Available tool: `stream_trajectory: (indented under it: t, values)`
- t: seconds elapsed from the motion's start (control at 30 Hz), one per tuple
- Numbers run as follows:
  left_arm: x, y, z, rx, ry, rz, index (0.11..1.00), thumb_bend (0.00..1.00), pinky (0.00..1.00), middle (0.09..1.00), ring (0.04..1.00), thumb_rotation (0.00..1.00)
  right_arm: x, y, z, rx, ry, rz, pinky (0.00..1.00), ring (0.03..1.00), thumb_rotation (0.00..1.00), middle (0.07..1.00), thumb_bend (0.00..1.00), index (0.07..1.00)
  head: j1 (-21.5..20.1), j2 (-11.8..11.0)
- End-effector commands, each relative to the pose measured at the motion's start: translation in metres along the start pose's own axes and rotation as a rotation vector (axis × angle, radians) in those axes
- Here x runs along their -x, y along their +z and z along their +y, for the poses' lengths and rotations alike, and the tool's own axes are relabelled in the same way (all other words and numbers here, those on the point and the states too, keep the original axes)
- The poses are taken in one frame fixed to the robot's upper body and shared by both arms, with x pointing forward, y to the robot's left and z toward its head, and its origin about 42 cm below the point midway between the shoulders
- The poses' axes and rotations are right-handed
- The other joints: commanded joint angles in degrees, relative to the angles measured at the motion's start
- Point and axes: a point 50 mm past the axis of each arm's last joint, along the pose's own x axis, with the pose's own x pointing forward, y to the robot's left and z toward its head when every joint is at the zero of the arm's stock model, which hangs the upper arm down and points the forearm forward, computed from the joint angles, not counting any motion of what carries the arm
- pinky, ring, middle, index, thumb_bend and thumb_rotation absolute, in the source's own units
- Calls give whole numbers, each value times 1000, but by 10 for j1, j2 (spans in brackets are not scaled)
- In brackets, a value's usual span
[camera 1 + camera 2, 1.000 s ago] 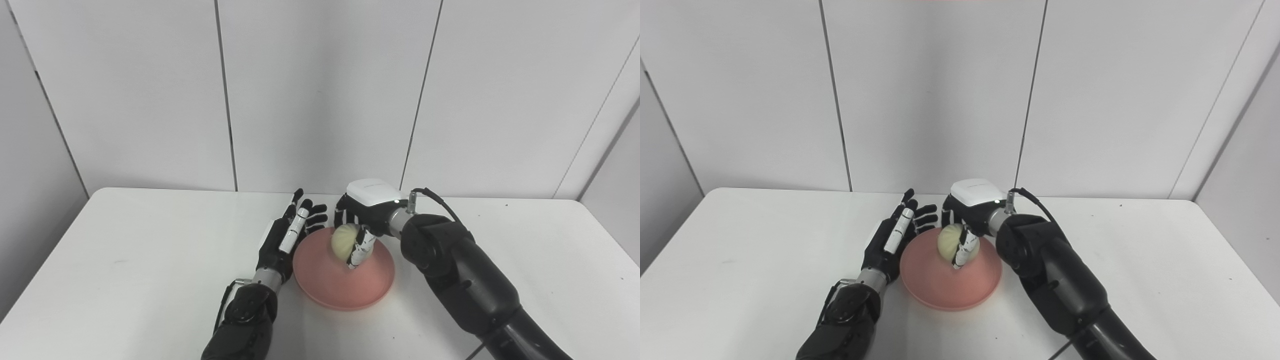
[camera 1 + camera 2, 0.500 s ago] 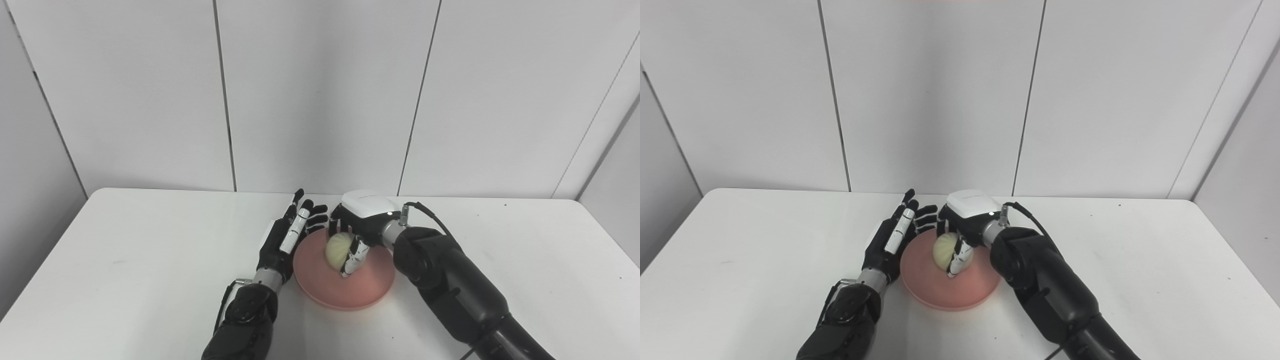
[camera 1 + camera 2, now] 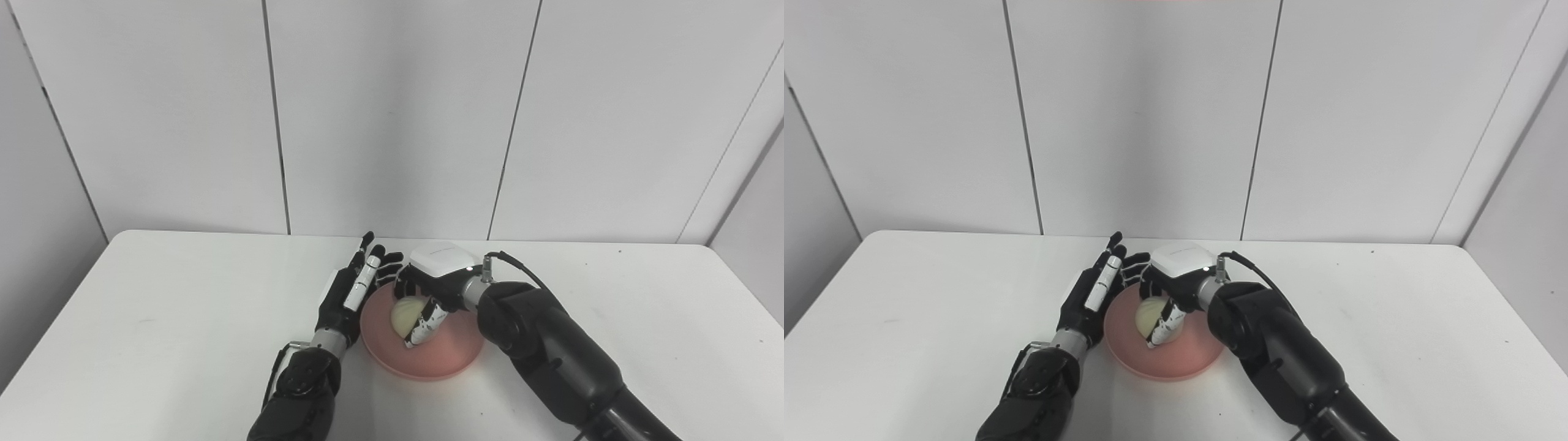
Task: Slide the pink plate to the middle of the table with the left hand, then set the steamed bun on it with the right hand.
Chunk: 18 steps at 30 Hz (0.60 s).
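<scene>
The steamed bun (image 3: 404,315) is over the middle of the pink plate (image 3: 450,355), pinched in my right robot hand (image 3: 429,291). My left robot hand (image 3: 352,294) is spread, right beside the plate. The plate sits on the white tabletop (image 3: 153,318).

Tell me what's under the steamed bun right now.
The pink plate lies beneath the steamed bun, which the right robot hand grips. Its fingers cover the bun's underside, so contact with the plate cannot be seen.

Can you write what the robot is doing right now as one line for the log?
right hand: shut on steamed bun | bun: over pink plate | left hand: open beside plate
</scene>
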Motion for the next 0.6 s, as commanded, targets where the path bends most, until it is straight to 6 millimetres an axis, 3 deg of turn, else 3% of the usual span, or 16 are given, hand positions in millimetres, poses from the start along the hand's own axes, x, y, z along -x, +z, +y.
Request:
stream_trajectory:
  t: [0.0, 0.33, 0.47, 0.5, 0.53, 0.57]
  values:
    - [1, -3, -2, -4, -7, 24, 983, 711, 717, 766, 745, 770, 6, 2, -31, 37, -92, -11, 571, 696, 377, 739, 997, 666, 0, 1]
    - [2, -3, 1, -38, -2, 10, 989, 731, 729, 785, 764, 783, 20, -8, -33, -20, -219, -23, 556, 709, 350, 753, 1000, 652, -6, 2]
    - [4, -1, 3, -58, 2, -1, 982, 764, 741, 797, 783, 781, 34, -13, -30, -92, -343, -36, 490, 646, 300, 715, 969, 653, -10, 3]
    - [4, -1, 4, -67, 4, -4, 981, 775, 751, 808, 794, 792, 38, -14, -28, -111, -388, -43, 476, 621, 357, 698, 919, 653, -12, 3]
    - [4, -1, 4, -71, 12, -6, 977, 784, 762, 831, 805, 795, 41, -17, -26, -147, -445, -55, 461, 592, 503, 680, 862, 659, -12, 3]
    - [5, -1, 4, -72, 20, -7, 977, 787, 766, 838, 809, 795, 44, -19, -23, -183, -496, -61, 455, 581, 570, 673, 843, 664, -13, 2]
